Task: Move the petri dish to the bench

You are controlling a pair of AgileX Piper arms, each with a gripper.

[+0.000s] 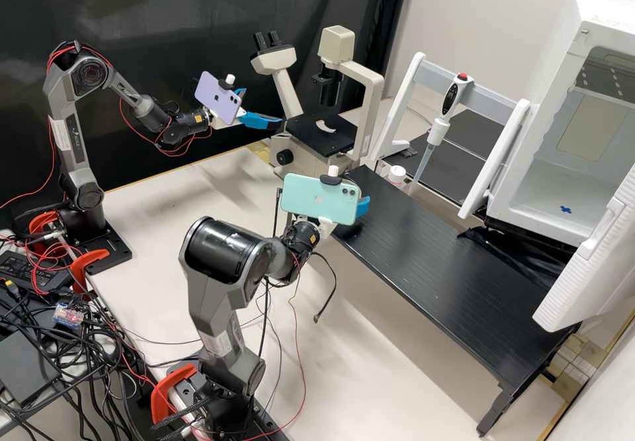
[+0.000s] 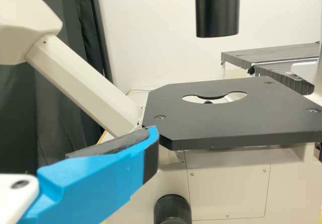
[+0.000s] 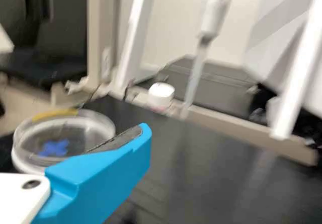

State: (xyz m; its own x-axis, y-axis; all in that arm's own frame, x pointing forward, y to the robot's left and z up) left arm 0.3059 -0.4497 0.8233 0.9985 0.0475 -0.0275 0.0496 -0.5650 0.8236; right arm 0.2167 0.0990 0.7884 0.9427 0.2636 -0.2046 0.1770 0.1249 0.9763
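Note:
My right gripper point(image 1: 362, 207) is over the near-left end of the black bench point(image 1: 430, 256), partly hidden by its green phone. In the right wrist view the petri dish point(image 3: 44, 133), clear with a yellow mark and a blue cross, lies beside the pad of my right gripper's visible finger point(image 3: 123, 166). The dish rests on the bench; its near side is hidden behind that finger. My left gripper point(image 1: 259, 112) stands open beside the microscope stage, with nothing seen between its fingers; in the left wrist view one finger point(image 2: 100, 178) shows near the stage.
The microscope stage point(image 1: 322, 133) stands behind the bench's left end. A white-capped container point(image 1: 397, 174) and a pipette point(image 1: 438, 130) on a white-framed stand are along the bench's far edge. The open white incubator point(image 1: 562, 183) is at the right, its door jutting forward.

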